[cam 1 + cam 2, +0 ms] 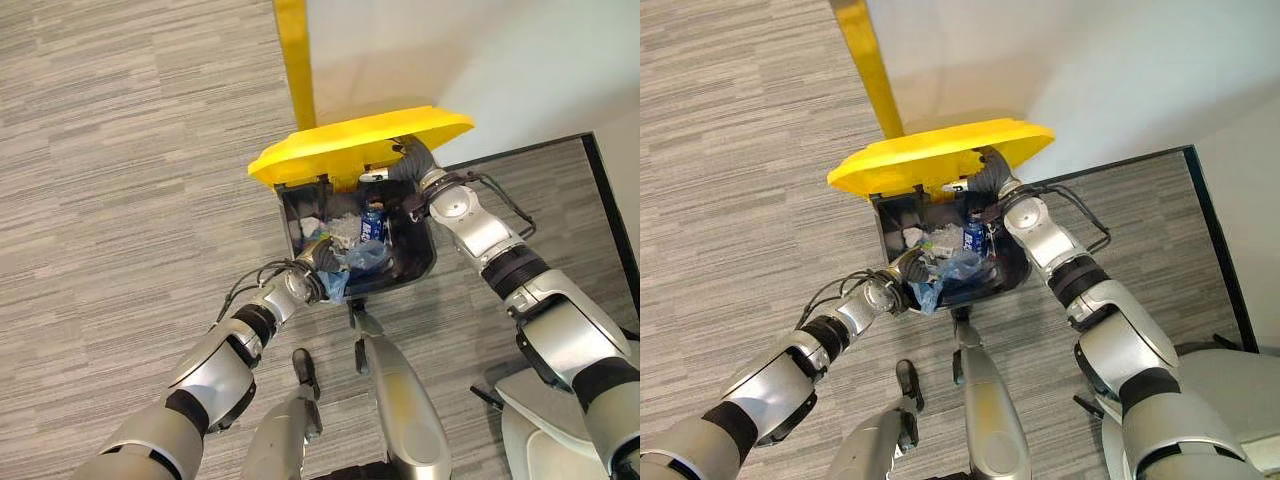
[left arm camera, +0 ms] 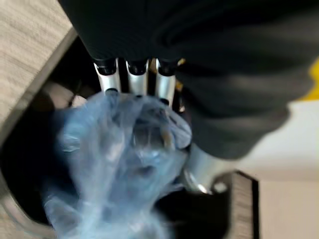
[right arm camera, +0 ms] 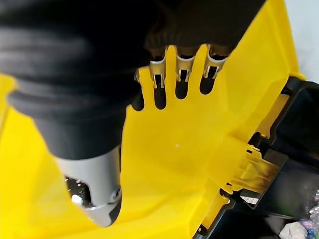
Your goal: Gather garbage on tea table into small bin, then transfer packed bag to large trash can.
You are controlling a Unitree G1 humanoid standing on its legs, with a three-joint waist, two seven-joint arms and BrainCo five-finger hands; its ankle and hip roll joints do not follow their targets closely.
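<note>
The grey striped carpet floor (image 1: 120, 150) carried a black large trash can (image 1: 420, 268) with a raised yellow lid (image 1: 360, 142), standing by the wall's foot.

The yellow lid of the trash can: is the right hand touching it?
Touching. The right wrist view shows the right hand with straight fingers pressed flat against the underside of the yellow lid, holding it up.

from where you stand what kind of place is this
Probably an office or similar indoor building. The floor is grey striped carpet tile, the wall is plain and pale, and a large black trash can stands by it, its yellow lid raised and rubbish inside.
</note>
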